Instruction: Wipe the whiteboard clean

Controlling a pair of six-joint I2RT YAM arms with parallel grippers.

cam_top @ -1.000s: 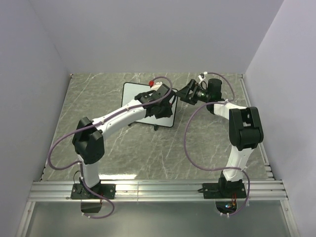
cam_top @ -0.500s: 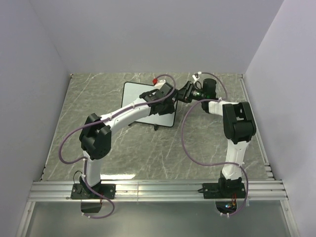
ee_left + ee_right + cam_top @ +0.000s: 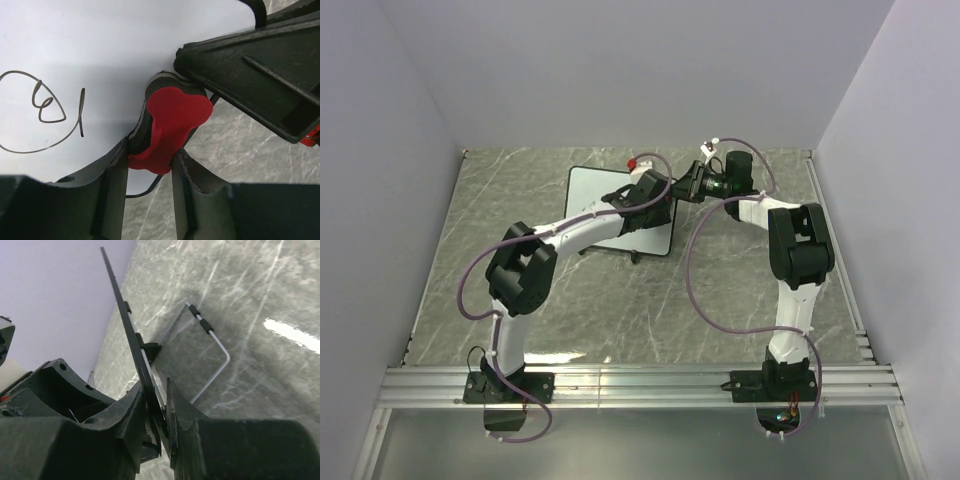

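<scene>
With left fingers [image 3: 112, 185] clamped on a red eraser [image 3: 172, 117] and right fingers [image 3: 125, 415] pinching the whiteboard [image 3: 590, 195] by its thin edge, steadies the board on its wire stand [image 3: 215, 345] at the far middle of the bench [image 3: 500, 230]. Holds the eraser at the board's right side, well apart from the dark scribble [image 3: 47, 102]. Risks, judging from here: pushing hard enough to twist the board out of that narrow pinch, tipping it back over the stand, or knocking the two close-set wrists together.

The left arm [image 3: 575, 228] and right arm [image 3: 798, 245] meet at the far right corner of the whiteboard [image 3: 595, 195].
</scene>
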